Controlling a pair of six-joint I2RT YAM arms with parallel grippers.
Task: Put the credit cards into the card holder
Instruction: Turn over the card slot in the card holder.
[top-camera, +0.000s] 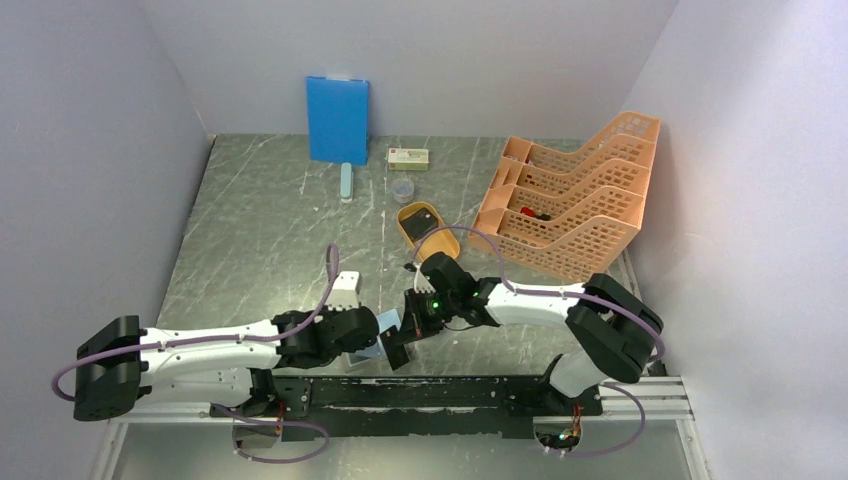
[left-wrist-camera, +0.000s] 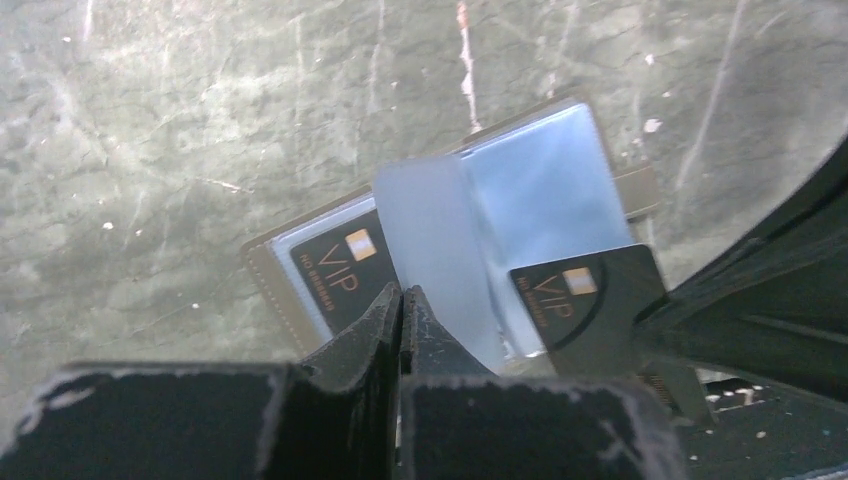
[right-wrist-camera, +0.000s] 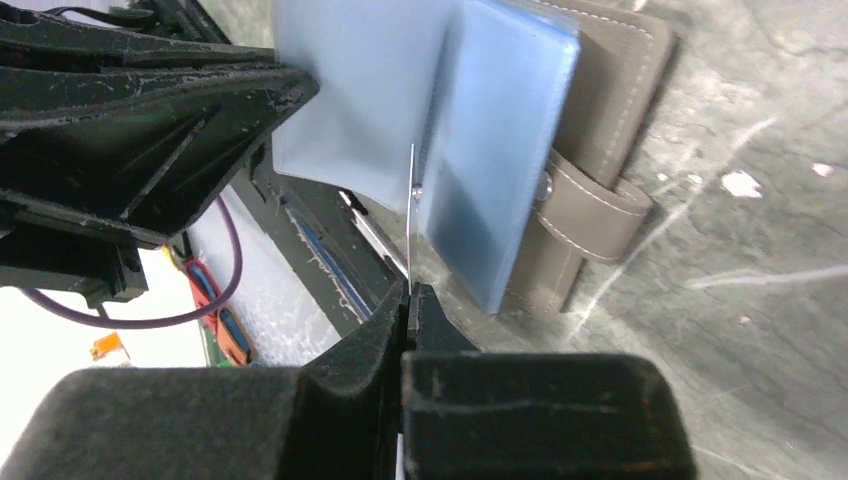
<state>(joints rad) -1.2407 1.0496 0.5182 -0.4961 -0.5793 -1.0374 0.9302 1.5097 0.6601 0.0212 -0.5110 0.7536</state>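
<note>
The card holder (left-wrist-camera: 600, 185) lies open on the marble table, taupe outside (right-wrist-camera: 590, 130) with pale blue shiny sleeves. One black VIP credit card (left-wrist-camera: 335, 270) sits in its left sleeve. My left gripper (left-wrist-camera: 402, 295) is shut on a clear inner leaf (left-wrist-camera: 430, 240) and holds it upright. A second black VIP card (left-wrist-camera: 585, 300) rests with its corner at the right sleeve's edge, and my right gripper (right-wrist-camera: 408, 290) is shut on it. That card shows edge-on as a thin line (right-wrist-camera: 410, 200) in the right wrist view. From above, both grippers meet over the holder (top-camera: 372, 352) near the table's front edge.
A blue board (top-camera: 337, 118) leans on the back wall, with a white-and-green box (top-camera: 408, 157) and a small clear cup (top-camera: 402, 188) beside it. An orange oval tray (top-camera: 425, 228) and an orange file rack (top-camera: 575, 200) stand at the right. The arms' base rail (top-camera: 440, 392) runs just in front of the holder.
</note>
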